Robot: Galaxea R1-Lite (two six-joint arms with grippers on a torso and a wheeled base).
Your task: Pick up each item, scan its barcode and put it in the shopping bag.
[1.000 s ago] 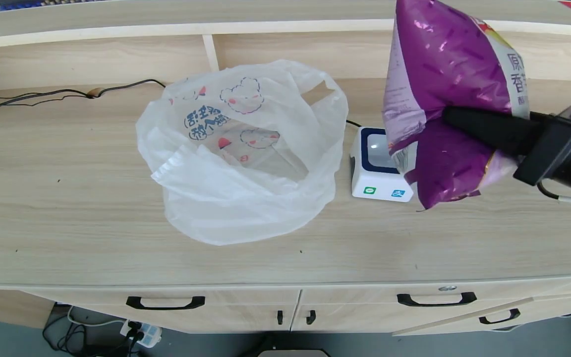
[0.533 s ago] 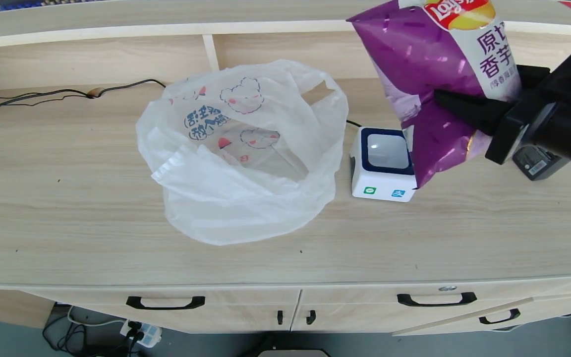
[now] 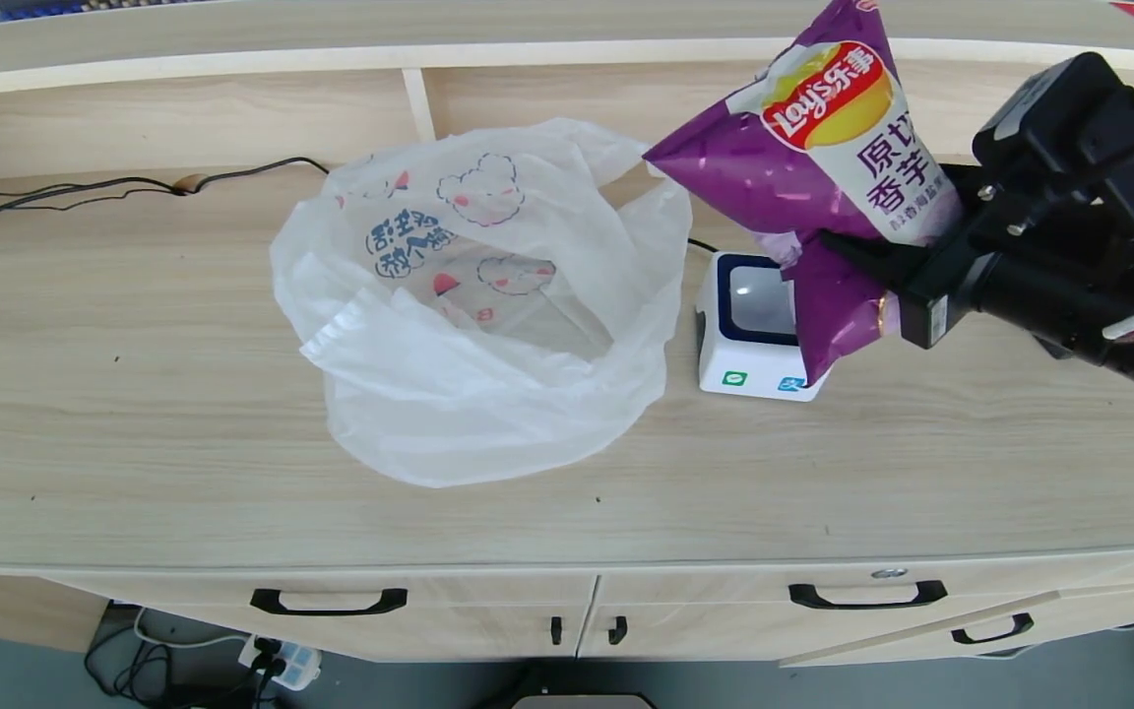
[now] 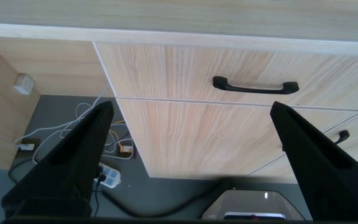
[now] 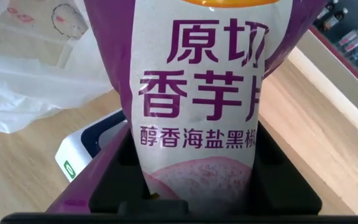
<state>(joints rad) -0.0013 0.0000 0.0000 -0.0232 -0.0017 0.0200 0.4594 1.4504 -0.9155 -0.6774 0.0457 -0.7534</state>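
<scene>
The head camera looks steeply down from the near side over the whole counter (image 3: 134, 443), with the drawer fronts (image 3: 488, 611) at its near edge. The left wrist camera sits low, close to those same drawers, facing them. The right wrist camera hugs the chip bag (image 5: 197, 93), facing left towards the scanner (image 5: 82, 152) and shopping bag (image 5: 36, 81), both shared with the head view.

We find the shopping bag (image 3: 478, 305) lying on the counter (image 3: 134, 443), with the scanner (image 3: 754, 350) just beside it on its right; the chip bag (image 3: 823, 148), held in the right gripper (image 3: 848, 251), hangs tilted above the scanner's right part; cables (image 3: 85, 187) lie behind, left of the shopping bag; the left gripper (image 4: 191, 109) sits below the counter's edge, before the drawers (image 4: 229, 137).
</scene>
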